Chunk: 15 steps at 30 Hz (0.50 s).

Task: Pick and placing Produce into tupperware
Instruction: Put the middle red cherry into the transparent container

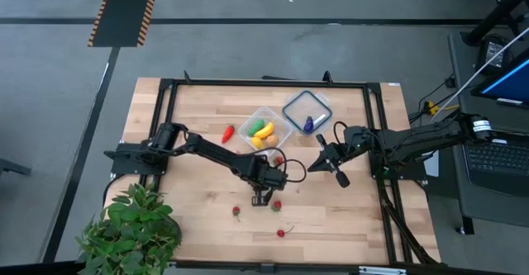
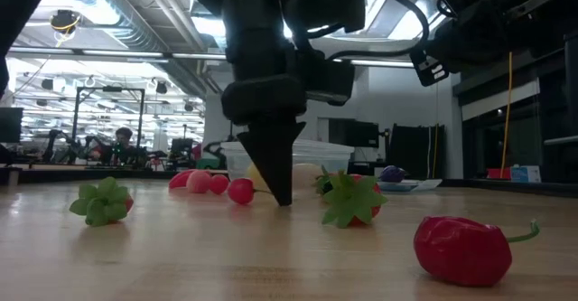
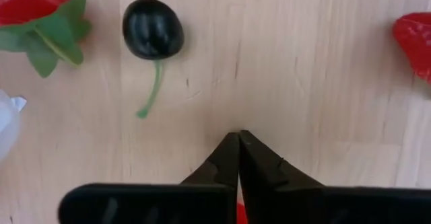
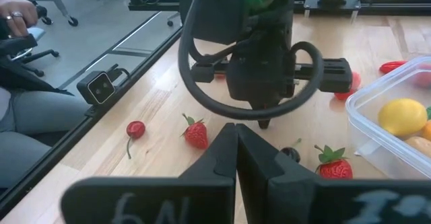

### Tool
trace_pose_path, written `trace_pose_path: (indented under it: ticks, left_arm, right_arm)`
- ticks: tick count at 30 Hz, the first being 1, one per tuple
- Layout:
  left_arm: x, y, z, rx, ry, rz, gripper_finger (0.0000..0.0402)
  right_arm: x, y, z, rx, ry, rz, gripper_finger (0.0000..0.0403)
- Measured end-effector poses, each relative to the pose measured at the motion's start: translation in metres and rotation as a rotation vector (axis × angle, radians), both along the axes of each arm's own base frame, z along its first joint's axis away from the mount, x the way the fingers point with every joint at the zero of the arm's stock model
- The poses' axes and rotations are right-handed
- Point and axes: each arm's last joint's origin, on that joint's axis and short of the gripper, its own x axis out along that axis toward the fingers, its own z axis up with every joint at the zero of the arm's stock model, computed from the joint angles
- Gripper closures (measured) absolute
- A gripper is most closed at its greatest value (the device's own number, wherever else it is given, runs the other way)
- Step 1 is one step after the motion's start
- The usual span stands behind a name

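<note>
while the left gripper [image 1: 261,199] points straight down at the wooden surface [image 1: 347,217], its jaws are pressed shut with the tips at the wood and nothing visibly between them. just beside it in the left wrist view lies a dark cherry [image 3: 153,29] on a green stem, apart from the tips, with a strawberry [image 3: 37,12] off to one side and another red piece [image 3: 414,42] at the opposite edge. the right gripper [image 1: 339,174] hangs above the surface to the right of the tupperware [image 1: 264,130], jaws closed and empty.

the tupperware sits near the middle of the surface and already holds a yellow lemon [image 4: 402,115], another yellow piece and something green. its lid [image 1: 307,110] lies just beside it, toward the far right corner, with a blue-purple piece [image 1: 308,124] resting on it. a red pepper [image 1: 227,133] lies left of the tub. loose strawberries [image 1: 276,205] and a red cherry [image 1: 281,233] are scattered on the near side of the surface, close to the left gripper. a leafy potted plant [image 1: 132,229] stands at the near left corner.
</note>
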Motion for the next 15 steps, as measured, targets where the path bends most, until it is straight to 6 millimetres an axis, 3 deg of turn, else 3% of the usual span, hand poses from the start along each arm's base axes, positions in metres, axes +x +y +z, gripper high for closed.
trace_pose_path:
  ticks: [8, 15]
  left_arm:
    - [-0.008, -0.005, 0.013, 0.045, 0.011, -0.048, 0.0401]
    - [-0.02, -0.004, 0.052, 0.152, -0.07, -0.009, 0.0401]
  right_arm:
    - [0.0, 0.0, -0.001, 0.0, 0.007, 0.001, 0.0396]
    - [-0.001, 0.0, -0.002, -0.001, 0.017, 0.001, 0.0396]
